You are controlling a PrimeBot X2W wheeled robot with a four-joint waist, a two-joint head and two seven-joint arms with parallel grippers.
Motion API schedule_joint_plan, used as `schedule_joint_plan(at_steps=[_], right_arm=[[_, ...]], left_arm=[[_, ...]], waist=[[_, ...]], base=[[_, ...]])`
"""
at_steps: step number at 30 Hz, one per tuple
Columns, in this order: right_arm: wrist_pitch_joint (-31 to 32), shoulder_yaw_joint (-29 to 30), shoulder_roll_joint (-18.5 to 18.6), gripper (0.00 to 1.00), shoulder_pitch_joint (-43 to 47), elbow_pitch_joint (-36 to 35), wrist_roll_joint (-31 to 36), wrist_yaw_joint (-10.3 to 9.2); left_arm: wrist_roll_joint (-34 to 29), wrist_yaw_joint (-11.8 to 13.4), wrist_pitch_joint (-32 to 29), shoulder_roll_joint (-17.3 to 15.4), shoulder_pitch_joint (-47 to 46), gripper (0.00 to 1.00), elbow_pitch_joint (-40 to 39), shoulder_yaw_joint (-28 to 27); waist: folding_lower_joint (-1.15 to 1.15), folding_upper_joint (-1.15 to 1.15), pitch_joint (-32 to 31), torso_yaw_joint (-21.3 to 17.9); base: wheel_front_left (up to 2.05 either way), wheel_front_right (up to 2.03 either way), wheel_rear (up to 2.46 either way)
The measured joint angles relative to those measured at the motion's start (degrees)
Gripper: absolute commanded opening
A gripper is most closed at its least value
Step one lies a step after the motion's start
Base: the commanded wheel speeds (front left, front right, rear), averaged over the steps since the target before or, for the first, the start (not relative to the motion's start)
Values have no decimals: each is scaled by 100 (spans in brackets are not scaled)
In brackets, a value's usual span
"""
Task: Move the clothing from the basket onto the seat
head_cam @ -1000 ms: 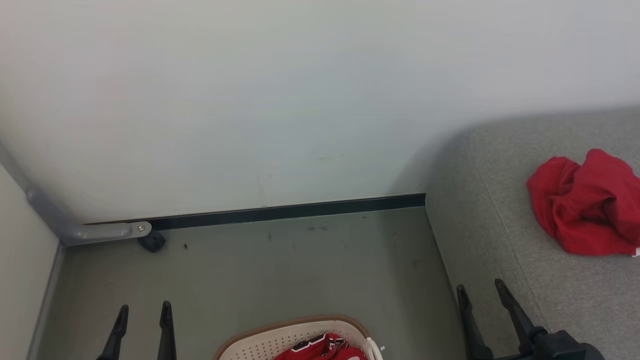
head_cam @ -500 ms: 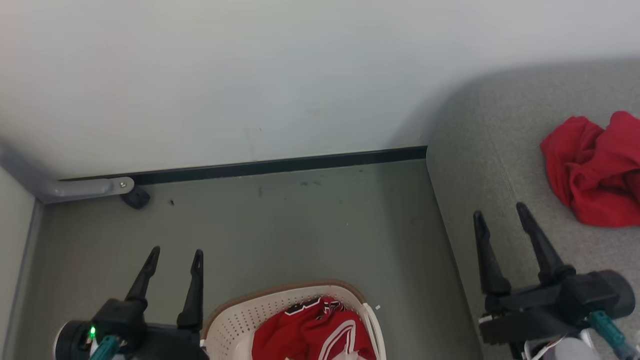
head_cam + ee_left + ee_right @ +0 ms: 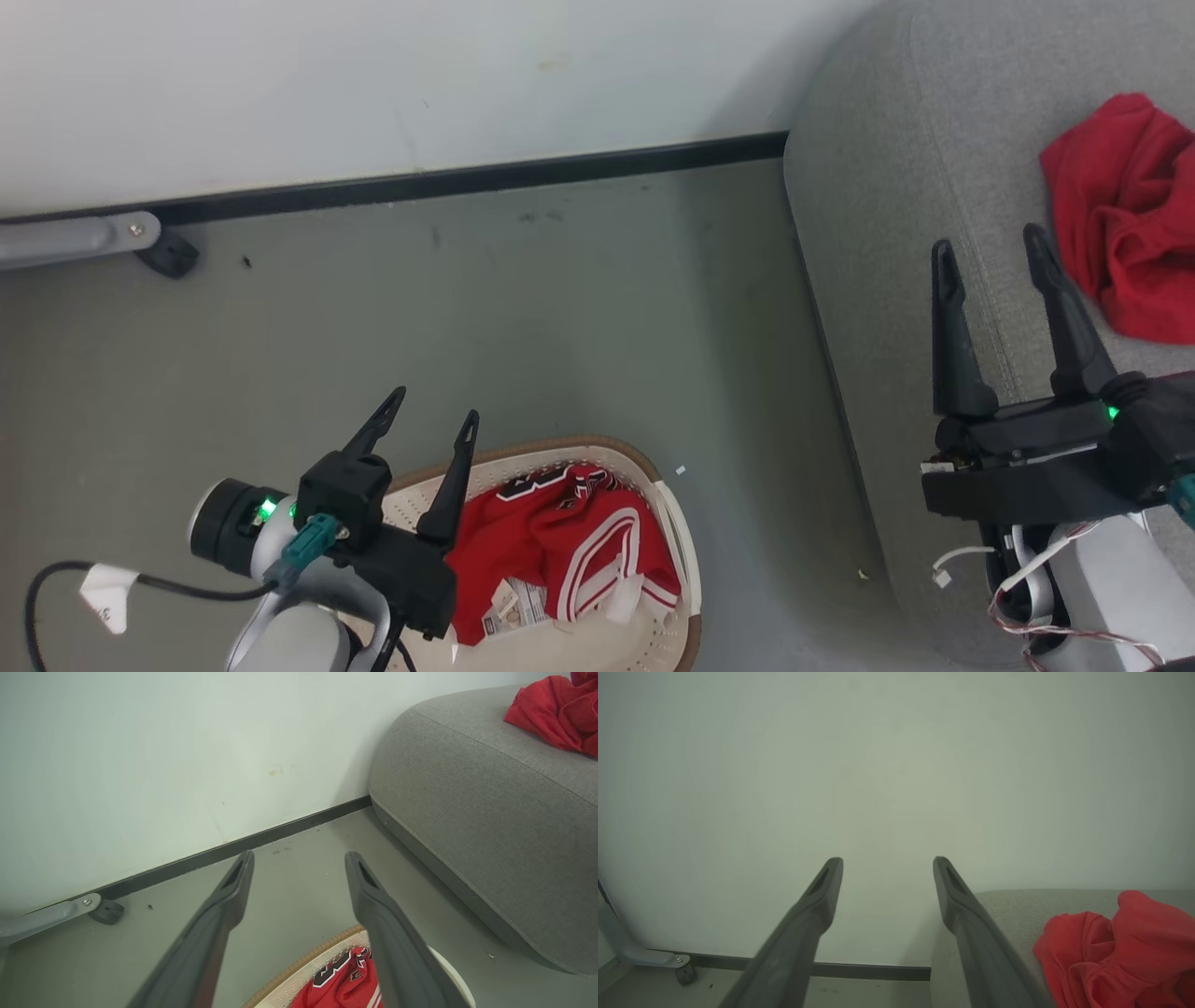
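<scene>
The cream basket (image 3: pixel 679 560) with a brown rim stands on the floor at the bottom middle of the head view. A red jersey (image 3: pixel 560 541) with white stripes and black-and-white lettering lies inside it. My left gripper (image 3: pixel 436 404) hangs open over the basket's left rim, holding nothing. The left wrist view shows the left gripper (image 3: pixel 300 855) above the basket (image 3: pixel 303 966) and the jersey (image 3: pixel 345 984). A second crumpled red garment (image 3: pixel 1130 215) lies on the grey seat (image 3: pixel 887 233) at the right. My right gripper (image 3: pixel 988 237) is open above the seat, just left of that garment, and empty.
A pale wall with a black baseboard (image 3: pixel 467 179) runs behind the grey floor. A grey metal bracket (image 3: pixel 75 238) with a black foot (image 3: pixel 170 254) sits at the far left corner. A black cable (image 3: pixel 56 579) loops by my left arm.
The head camera has tipped downward, so the whole picture slid up and the basket and both arms show more fully. Both grippers stay open and empty; the garments lie as before.
</scene>
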State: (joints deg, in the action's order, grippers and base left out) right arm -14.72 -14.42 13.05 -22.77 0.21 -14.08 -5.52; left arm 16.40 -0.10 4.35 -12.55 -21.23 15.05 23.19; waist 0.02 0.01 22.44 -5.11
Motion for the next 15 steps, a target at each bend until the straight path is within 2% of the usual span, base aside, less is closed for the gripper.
schedule_joint_plan(at_steps=[15], right_arm=[[-1,158,-33,100,-1036,-186,-2,1]], left_arm=[[-355,-330,-359,227,-917,100,1001,536]], waist=[[0,0,1273,-322]], base=[[0,0,0]])
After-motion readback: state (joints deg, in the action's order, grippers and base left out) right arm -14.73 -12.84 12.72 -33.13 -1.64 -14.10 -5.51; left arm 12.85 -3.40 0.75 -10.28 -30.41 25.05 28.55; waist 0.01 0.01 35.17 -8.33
